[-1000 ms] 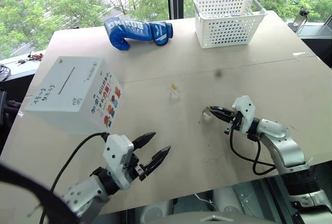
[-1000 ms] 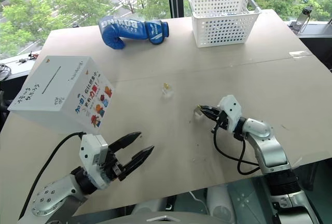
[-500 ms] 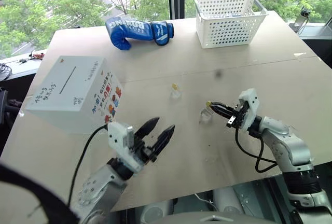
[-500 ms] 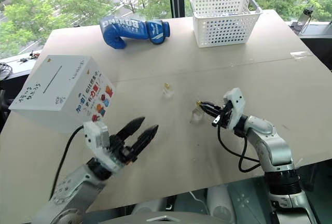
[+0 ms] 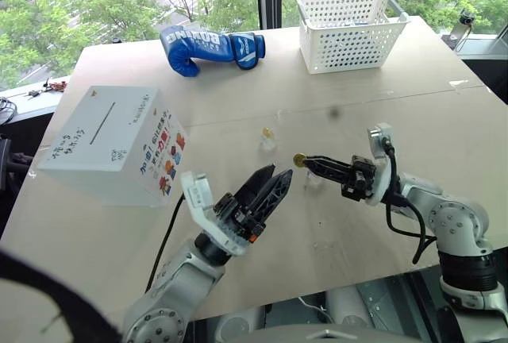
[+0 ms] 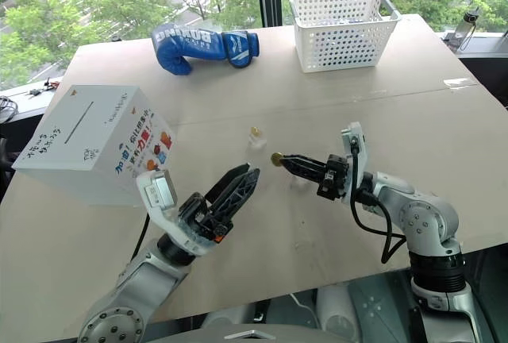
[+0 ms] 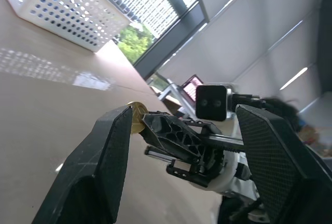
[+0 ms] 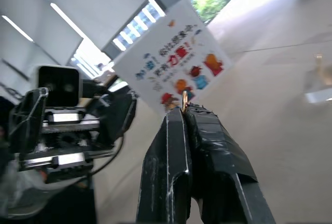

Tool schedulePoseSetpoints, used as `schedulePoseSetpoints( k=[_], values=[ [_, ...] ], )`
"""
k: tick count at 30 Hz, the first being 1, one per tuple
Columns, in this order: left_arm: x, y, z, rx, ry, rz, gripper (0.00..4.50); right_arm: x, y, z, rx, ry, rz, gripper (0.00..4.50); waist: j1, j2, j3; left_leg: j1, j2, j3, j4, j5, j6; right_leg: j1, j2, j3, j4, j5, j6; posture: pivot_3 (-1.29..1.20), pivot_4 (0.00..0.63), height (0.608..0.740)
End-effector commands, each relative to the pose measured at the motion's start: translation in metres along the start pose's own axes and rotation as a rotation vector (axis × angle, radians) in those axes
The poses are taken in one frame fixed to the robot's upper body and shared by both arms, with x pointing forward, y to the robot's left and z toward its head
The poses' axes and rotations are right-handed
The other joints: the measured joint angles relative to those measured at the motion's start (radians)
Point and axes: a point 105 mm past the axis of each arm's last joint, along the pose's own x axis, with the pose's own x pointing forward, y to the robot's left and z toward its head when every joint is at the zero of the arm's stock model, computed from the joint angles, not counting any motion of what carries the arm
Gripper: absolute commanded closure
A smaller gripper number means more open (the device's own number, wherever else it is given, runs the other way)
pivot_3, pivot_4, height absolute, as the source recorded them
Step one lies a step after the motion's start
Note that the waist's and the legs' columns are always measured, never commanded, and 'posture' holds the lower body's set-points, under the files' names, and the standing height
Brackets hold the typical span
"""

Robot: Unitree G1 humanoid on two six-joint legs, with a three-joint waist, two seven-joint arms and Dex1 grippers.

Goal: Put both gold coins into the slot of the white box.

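right claw (image 5: 305, 160): ribbed black fingers pinched on a thin shiny gold coin (image 5: 299, 159), above the bench | left claw (image 5: 270, 180): tapered fingers apart, empty | white box (image 5: 111, 140): matte cardboard cube, left

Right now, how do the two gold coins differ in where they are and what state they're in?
One gold coin is pinched at the tips of the shut right gripper, lifted off the table. The other gold coin sits in a small clear holder on the table, untouched. The held coin is near the open left gripper; the other lies farther away. Both are small, shiny and gold, and neither is in the white box.
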Motion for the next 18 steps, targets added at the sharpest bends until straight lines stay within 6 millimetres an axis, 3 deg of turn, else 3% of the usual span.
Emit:
schedulePoseSetpoints(
  k=[1, 12, 15, 18],
  values=[
    [-0.001, -0.008, 0.005, -0.051, -0.026, -0.064, 1.29, 0.002, 0.028, 0.009, 0.001, 0.003, 0.139, 4.47, 0.0, 0.0, 0.0, 0.0, 0.0, 0.0, 0.0, 0.0, 0.0, 0.0, 0.0, 0.0, 0.0, 0.0, 0.0, 0.0, 0.15, 0.721],
    [-0.001, -0.01, 0.0, -0.065, 0.037, -0.108, 1.29, 0.003, 0.045, 0.005, 0.063, 0.045, 0.25, 4.47, 0.0, 0.0, 0.0, 0.0, 0.0, 0.0, 0.0, 0.0, 0.0, 0.0, 0.0, 0.0, 0.0, 0.0, 0.0, 0.0, 0.15, 0.721],
    [-0.001, -0.01, -0.002, -0.068, 0.054, -0.117, 2.06, 0.006, 0.047, 0.004, 0.067, 0.064, 0.267, 4.5, 0.0, 0.0, 0.0, 0.0, 0.0, 0.0, 0.0, 0.0, 0.0, 0.0, 0.0, 0.0, 0.0, 0.0, 0.0, 0.0, 0.15, 0.721],
    [0.0, -0.01, -0.003, -0.071, 0.065, -0.125, 3.46, 0.008, 0.051, 0.003, 0.072, 0.078, 0.286, 4.5, 0.0, 0.0, 0.0, 0.0, 0.0, 0.0, 0.0, 0.0, 0.0, 0.0, 0.0, 0.0, 0.0, 0.0, 0.0, 0.0, 0.15, 0.721]
  ],
)
